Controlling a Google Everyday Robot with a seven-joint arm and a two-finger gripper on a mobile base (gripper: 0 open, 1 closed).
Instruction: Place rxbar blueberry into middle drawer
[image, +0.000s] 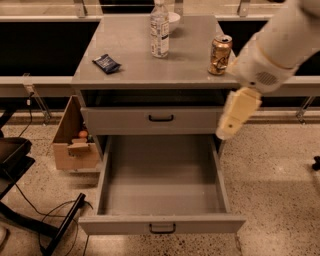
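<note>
The rxbar blueberry (106, 63), a dark navy wrapper, lies flat on the left part of the cabinet top. The middle drawer (162, 176) is pulled fully out and holds nothing; its black handle faces the front. My gripper (229, 129) hangs from the white arm at the right, just in front of the cabinet's upper right corner, above the open drawer's right wall. It is far to the right of the bar and holds nothing that I can see.
A gold drink can (220, 48) stands at the top's right edge, close behind the arm. A clear water bottle (159, 29) and a white bowl (173, 20) stand at the back. The upper drawer (150, 119) is closed. A cardboard box (75, 139) and a chair base (30, 220) are at the left.
</note>
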